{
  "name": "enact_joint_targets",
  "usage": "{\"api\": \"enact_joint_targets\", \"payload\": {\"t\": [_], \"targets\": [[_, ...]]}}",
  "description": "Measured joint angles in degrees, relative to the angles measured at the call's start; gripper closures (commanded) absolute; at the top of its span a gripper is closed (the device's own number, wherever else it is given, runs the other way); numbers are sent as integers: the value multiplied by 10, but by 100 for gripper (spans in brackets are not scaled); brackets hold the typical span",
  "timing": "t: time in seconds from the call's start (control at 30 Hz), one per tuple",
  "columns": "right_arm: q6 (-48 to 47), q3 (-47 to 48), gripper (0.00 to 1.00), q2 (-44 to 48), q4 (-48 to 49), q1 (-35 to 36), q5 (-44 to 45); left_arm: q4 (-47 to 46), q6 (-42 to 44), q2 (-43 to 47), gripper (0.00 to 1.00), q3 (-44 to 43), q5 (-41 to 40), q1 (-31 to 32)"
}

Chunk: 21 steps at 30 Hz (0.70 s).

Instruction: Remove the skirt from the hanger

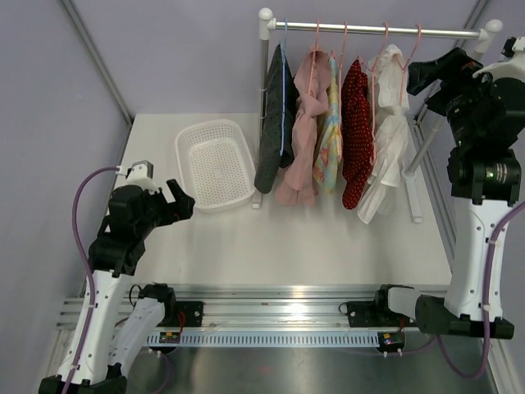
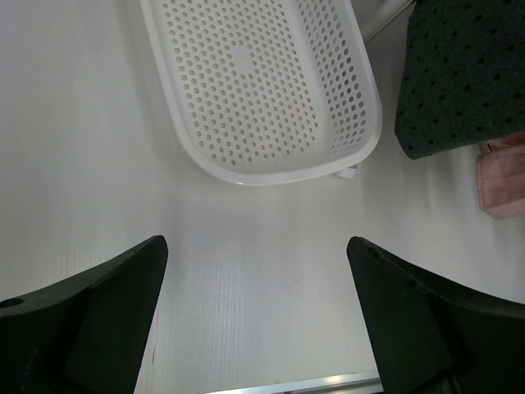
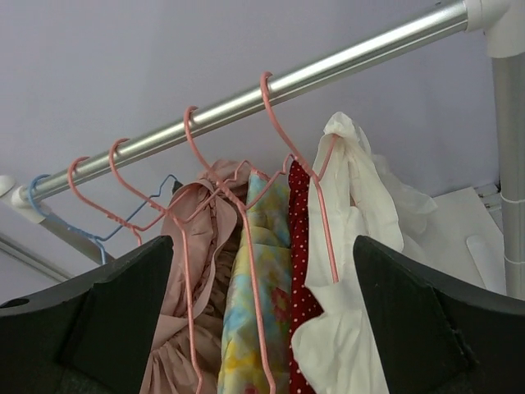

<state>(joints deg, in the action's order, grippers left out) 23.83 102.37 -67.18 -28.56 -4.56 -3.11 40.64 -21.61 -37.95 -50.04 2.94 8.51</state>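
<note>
The left tool (image 2: 256, 243) hovers over the white table (image 1: 328, 246), jaws apart and empty, near the white perforated plastic basket (image 2: 271, 175). Right of the basket, the dark green dotted fabric skirt (image 1: 272, 123) hangs on a thin blue hanger (image 1: 284, 98) at the left end of the silver metal rail (image 1: 369, 29). By the rail's right end, the right tool (image 3: 262, 243) is raised, jaws apart, empty.

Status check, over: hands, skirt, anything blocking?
Left hand open, empty, near the basket. Right hand open, empty, raised facing the rail. Five garments all hanging; skirt at the rail's left end. Nothing between right hand and garments.
</note>
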Motion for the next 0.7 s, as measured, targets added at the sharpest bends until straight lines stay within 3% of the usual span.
{"api": "enact_joint_targets", "payload": {"t": [0.1,0.27,0.47,0.67,0.7], "targets": [[-6,43,4,-52,-13,0,0,0,0,0,6,0,0,1],[-18,89,23,-116,-32,0,7,0,0,4,6,0,0,5],[-17,116,25,-166,-53,0,4,0,0,8,6,0,0,8],[-15,63,26,-169,-51,1,1,0,0,9,6,0,0,8],[-16,50,31,-169,-51,1,1,0,0,9,6,0,0,8]]}}
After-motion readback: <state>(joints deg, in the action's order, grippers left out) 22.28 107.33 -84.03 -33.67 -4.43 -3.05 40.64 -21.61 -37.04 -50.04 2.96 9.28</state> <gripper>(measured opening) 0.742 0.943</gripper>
